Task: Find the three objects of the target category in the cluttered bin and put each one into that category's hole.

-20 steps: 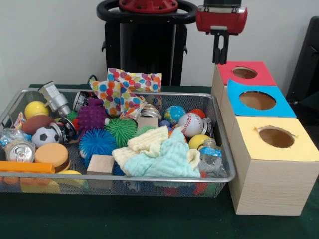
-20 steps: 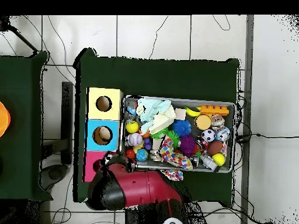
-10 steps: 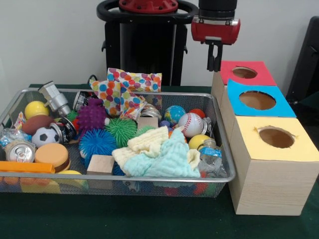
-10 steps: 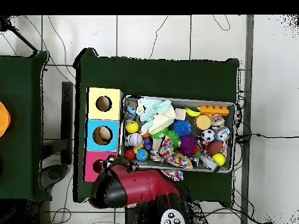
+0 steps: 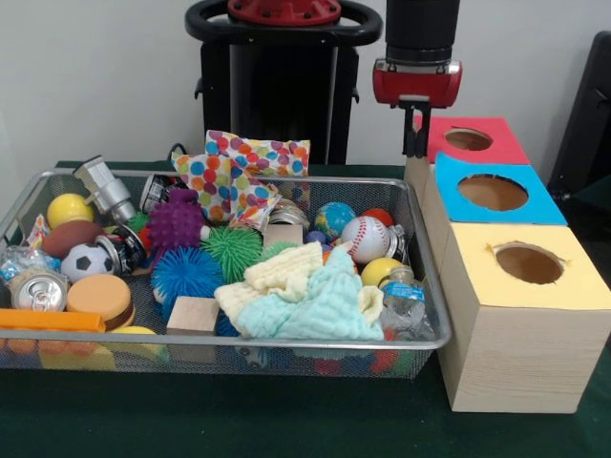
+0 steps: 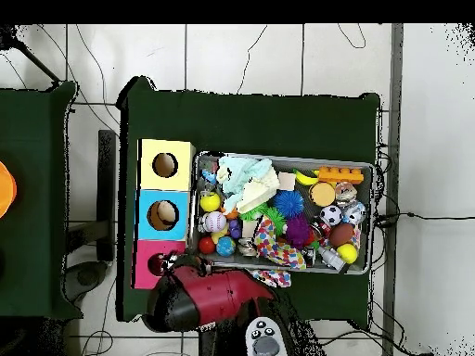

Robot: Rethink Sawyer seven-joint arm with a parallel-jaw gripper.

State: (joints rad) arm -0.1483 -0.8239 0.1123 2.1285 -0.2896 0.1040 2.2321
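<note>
Baseball (image 5: 364,238) in bin (image 5: 420,286) — well below gripper (image 5: 415,148)

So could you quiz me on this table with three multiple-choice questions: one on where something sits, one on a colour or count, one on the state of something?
1. Where is the baseball?
A. Inside the wire bin, at the end nearest the boxes
B. On top of the blue box
C. On the green cloth outside the bin

2. What colours are the three box tops, from the robot's end to the camera's end in the front view?
A. Blue, yellow, red
B. Red, blue, yellow
C. Yellow, red, blue

3. What is the gripper doing?
A. Clamped on the baseball
B. Pushed into the yellow box's hole
C. Hanging in the air with nothing in it, by the red box's corner

Answers: 1 A, it lies among the balls beside the bin's wall. 2 B, that order shows plainly. 3 C, nothing hangs from it.
</note>
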